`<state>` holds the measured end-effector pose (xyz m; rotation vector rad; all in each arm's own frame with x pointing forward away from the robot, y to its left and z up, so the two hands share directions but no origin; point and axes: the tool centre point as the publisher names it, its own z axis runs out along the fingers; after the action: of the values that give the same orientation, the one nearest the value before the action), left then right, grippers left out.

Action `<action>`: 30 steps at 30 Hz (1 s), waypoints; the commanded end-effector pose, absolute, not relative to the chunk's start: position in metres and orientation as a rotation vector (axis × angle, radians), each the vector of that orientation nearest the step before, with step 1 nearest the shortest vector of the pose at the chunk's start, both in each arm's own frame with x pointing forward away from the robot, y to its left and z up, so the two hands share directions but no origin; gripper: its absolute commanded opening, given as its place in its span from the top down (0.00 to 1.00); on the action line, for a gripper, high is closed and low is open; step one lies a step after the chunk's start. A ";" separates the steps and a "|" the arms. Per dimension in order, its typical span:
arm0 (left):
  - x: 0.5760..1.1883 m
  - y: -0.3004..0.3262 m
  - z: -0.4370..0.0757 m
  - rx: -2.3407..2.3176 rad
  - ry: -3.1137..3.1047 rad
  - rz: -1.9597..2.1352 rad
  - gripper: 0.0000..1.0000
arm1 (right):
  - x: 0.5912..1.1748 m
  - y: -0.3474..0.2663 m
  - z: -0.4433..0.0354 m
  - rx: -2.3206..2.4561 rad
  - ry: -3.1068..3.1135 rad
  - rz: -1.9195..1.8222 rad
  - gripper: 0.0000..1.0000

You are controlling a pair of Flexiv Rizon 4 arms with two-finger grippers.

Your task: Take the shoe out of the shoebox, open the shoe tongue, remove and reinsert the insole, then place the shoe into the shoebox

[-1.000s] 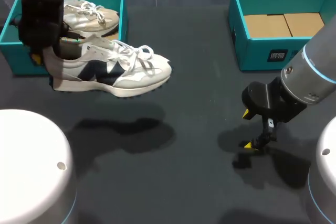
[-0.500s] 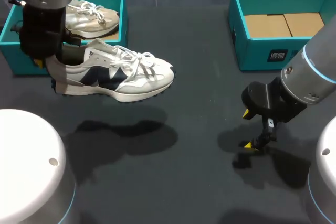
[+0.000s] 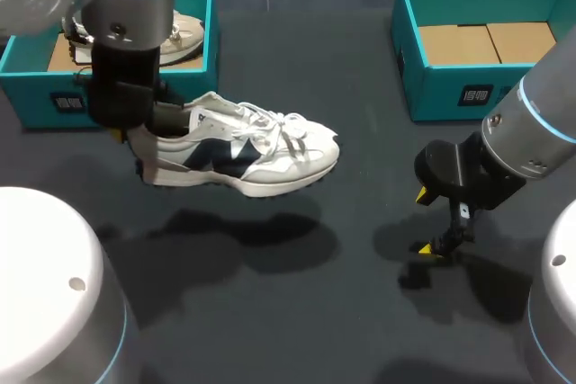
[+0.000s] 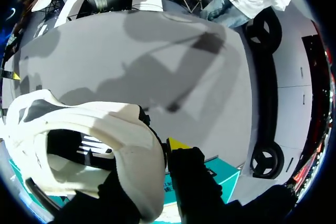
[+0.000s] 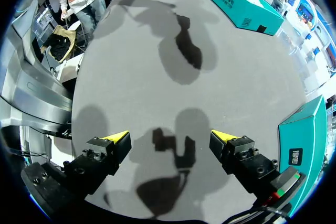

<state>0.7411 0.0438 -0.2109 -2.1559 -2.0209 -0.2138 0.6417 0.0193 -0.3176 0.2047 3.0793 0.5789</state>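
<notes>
Shoe point(image 3: 252, 155), white with navy panels, hangs clear of the table point(image 3: 360, 159) at centre-left of the head view, toe towards the middle and its shadow well below it. The left gripper point(image 4: 167, 153) is closed on the heel collar alone, one finger outside the heel and the other apparently inside the opening. That single pinch is the weak point: the whole length of the shoe sticks out sideways from it, so the toe may sag or the soft collar slide out, most likely during a quick swing or descent. A tilted set-down could roll the shoe onto its side, hiding the tongue and insole. Behind it at upper left, the shoebox point(image 3: 36, 101) with a second shoe point(image 3: 184, 29) sits near enough for the arm to clip. At lower right, the right gripper point(image 3: 423, 220) is spread wide, empty, low over the table and well apart, too far to steady anything.
</notes>
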 end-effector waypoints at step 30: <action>0.725 -0.054 -0.332 -2.182 -1.957 -0.287 1.00 | 0.640 0.019 -0.318 0.206 3.076 0.576 0.00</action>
<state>0.7295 -0.0475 -0.3272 -2.1821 -1.9571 -0.2634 0.6417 0.0193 -0.3176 0.2047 3.0794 0.5789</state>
